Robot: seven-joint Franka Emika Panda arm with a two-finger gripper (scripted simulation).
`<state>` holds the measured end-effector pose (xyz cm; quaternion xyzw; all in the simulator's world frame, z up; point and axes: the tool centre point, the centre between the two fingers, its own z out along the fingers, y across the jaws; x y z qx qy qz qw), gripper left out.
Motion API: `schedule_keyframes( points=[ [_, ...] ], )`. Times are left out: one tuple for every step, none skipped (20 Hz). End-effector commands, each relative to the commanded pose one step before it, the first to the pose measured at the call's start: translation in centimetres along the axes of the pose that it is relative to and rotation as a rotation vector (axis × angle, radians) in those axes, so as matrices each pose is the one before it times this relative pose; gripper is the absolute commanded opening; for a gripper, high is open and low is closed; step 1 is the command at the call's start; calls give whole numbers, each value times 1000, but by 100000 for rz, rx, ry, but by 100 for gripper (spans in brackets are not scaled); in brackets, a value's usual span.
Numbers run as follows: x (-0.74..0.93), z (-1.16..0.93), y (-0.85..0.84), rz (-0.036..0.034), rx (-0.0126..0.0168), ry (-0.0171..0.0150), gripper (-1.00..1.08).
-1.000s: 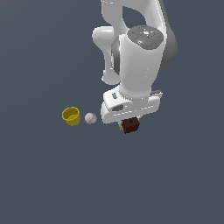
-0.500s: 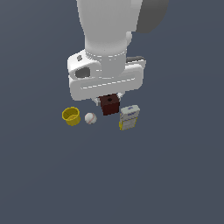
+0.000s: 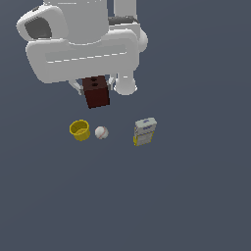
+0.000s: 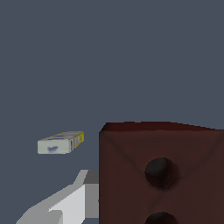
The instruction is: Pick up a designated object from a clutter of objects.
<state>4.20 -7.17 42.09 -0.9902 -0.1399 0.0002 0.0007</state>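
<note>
A white robot arm fills the upper part of the exterior view, its broad wrist housing hanging over a plain dark grey-blue bench [image 3: 196, 196]. Beneath the housing the end effector [image 3: 95, 90] is clamped on the block [image 3: 96, 91], a small dark red-brown rectangular piece with two small dark holes on its upper face. The block is lifted clear of the bench and hangs just below the housing, with pale fingers [image 3: 77, 88] partly visible at its sides. Three other items lie in a loose row on the bench below. A yellow cup [image 3: 79, 130] sits toward the exterior view's left, open side up. A white ball [image 3: 101, 132] rests just beside it, apart from the cup. A white-and-yellow box [image 3: 145, 131] stands farther toward the exterior view's right, well apart from the ball. In the wrist view the block [image 4: 161, 173] fills much of the frame very close up, its two holes showing, with one pale finger [image 4: 65, 201] beside it and the box [image 4: 60, 142] standing upright on the bench beyond
</note>
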Motion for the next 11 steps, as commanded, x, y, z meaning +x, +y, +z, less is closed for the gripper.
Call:
schedule_keyframes(
  points=[
    [-275, -1297, 869, -108, -43, 55, -100],
    [-72, -364, 258, 25, -62, -19, -100],
    [-61, -310, 235, 0, 0, 0, -100],
    [-48, -261, 200, 0, 0, 0, -100],
    [-35, -214, 165, 0, 0, 0, -100],
    [-22, -167, 131, 0, 0, 0, -100],
    [-9, -122, 98, 0, 0, 0, -100],
    [3, -79, 67, 0, 0, 0, -100],
    [13, -40, 37, 0, 0, 0, -100],
    [16, -9, 13, 0, 0, 0, -100],
    [7, 1, 1, 0, 0, 0, -100]
  ],
)
